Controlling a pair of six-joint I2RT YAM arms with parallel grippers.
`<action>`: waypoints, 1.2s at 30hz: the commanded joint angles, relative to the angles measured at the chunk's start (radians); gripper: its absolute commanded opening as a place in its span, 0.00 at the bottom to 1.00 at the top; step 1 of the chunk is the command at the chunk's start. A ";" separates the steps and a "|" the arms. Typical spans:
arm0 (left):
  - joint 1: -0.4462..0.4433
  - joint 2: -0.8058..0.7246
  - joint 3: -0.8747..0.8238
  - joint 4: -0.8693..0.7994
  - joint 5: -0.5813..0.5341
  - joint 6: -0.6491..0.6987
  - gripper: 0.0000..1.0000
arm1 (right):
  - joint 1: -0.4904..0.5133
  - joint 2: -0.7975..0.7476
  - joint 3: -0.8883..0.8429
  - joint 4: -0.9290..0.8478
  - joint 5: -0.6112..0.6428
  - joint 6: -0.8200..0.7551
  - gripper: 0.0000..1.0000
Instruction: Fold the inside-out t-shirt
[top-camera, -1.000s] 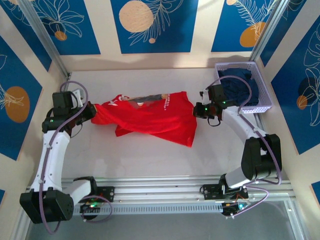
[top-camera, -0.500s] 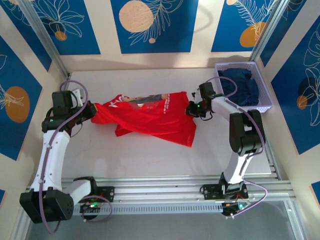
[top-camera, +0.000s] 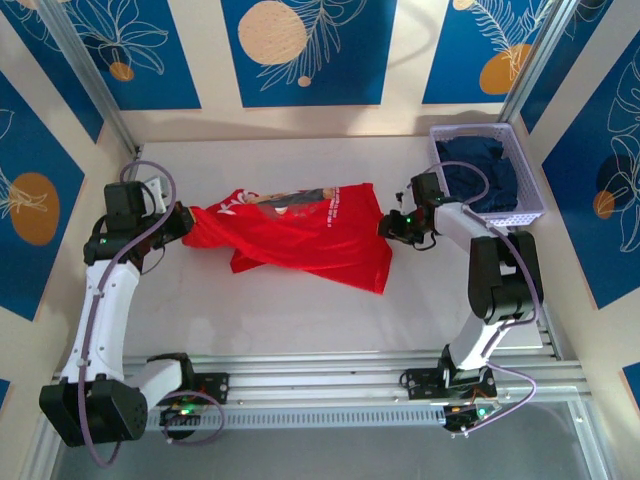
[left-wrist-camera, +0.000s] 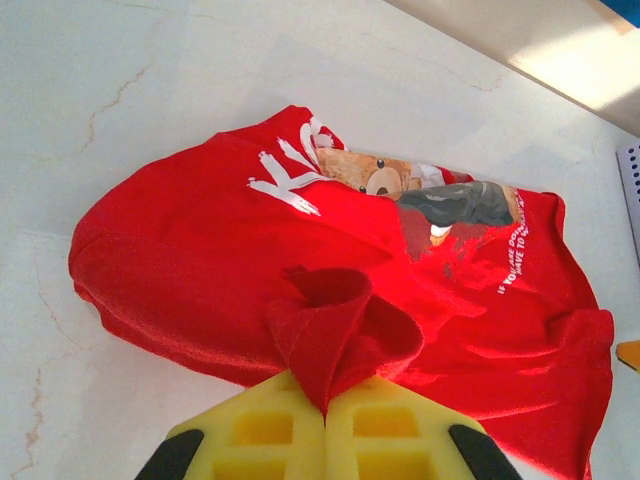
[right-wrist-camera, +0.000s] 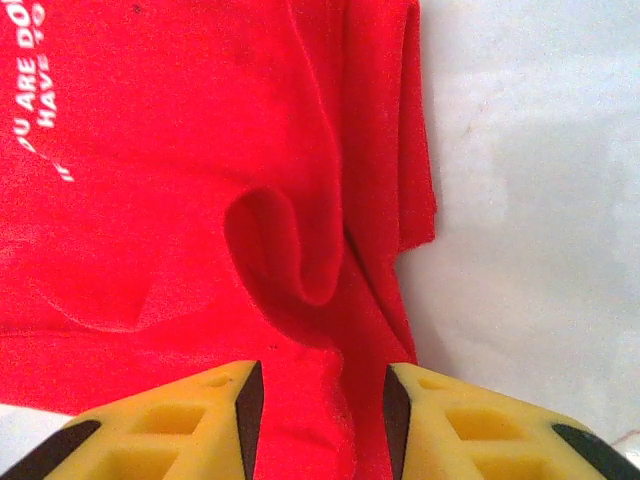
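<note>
Well, starting at the left gripper (left-wrist-camera: 325, 400), its yellow jaws are pressed tight together on a bunched tuck of the red t-shirt (top-camera: 300, 235), which puckers up like a rosette just above the fingertips. Over on the other side, the right gripper (right-wrist-camera: 322, 385) has its jaws standing apart, with the shirt's edge lying slack between and beneath them and a small loop of cloth just ahead; nothing looks pinched there. Between the two arms the shirt lies on the pale table (top-camera: 300, 320), drawn out sideways from one gripper to the other, with the bear picture (left-wrist-camera: 385, 180) and white lettering facing up, while the nearer part is rumpled and doubled. The white basket (top-camera: 532, 205) with the navy garment (top-camera: 480, 170) sits well apart at the far right. I'd call this the laying-out stage, before any real fold: the shirt is stretched but not flat. The next move, I reckon, calls for the right gripper to take a clean hold on one layer of a corner, not the loose loop, while the left keeps its end anchored so the cloth doesn't drag.
</note>
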 joint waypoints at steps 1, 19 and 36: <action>0.016 -0.004 -0.006 0.016 0.018 0.014 0.00 | 0.004 -0.026 -0.037 0.003 -0.021 -0.011 0.39; 0.016 -0.002 -0.008 0.019 0.022 0.014 0.00 | 0.042 0.025 -0.034 0.013 0.000 -0.011 0.22; 0.015 0.000 -0.002 0.024 0.019 0.005 0.00 | 0.051 -0.101 -0.044 0.038 0.021 -0.012 0.00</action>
